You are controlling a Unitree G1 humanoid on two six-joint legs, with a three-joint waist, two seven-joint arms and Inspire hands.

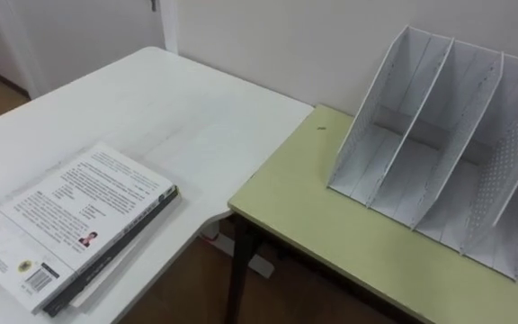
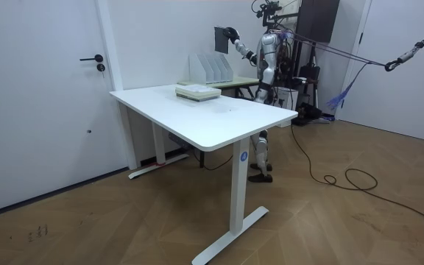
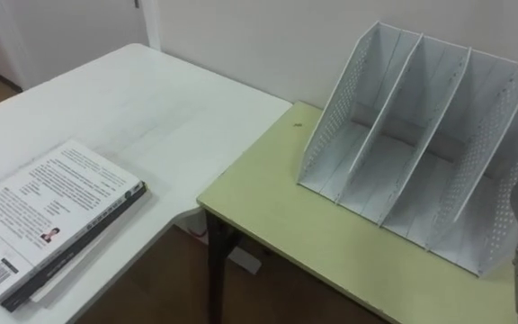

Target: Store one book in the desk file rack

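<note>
A grey book is held upright in the air above the white four-slot file rack, with my right hand shut on its edge at head height. The rack stands at the back of a green desk, and its slots are empty. A stack of books lies on the white table to my left. I stand at the green desk, facing the rack. My left hand hangs low by my body, too small to read.
The white table meets the green desk at a corner, with a gap of wooden floor below. A wall runs right behind the rack. A door is at the room view's left.
</note>
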